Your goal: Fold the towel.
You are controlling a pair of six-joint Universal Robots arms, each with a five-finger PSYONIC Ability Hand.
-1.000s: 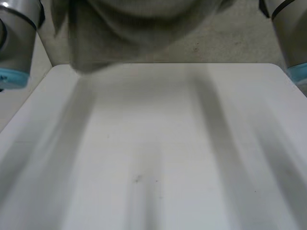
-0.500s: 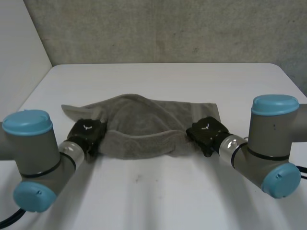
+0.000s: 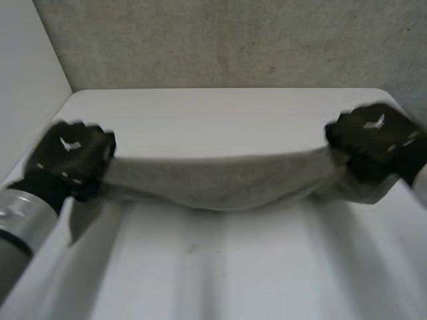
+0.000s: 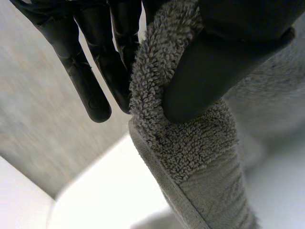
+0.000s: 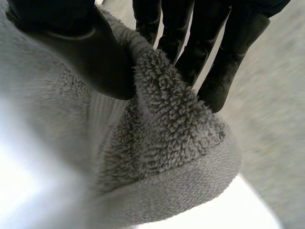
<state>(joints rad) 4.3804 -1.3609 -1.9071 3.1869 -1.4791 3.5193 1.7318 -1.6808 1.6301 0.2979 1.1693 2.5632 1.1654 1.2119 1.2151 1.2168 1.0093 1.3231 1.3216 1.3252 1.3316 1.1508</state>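
So the towel (image 3: 220, 183) has been lifted off the surface (image 3: 220, 267) and pulled wide, ends pinched in the fingers of the left hand (image 3: 70, 160) and right hand (image 3: 373, 140). Probably readied for laying flat.

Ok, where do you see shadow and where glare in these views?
Head view: the towel, held between the left hand and right hand, casts a soft shadow on the table under its sagging middle. Right wrist view: glare whitens the table top beyond the cloth. Left wrist view: no glare.
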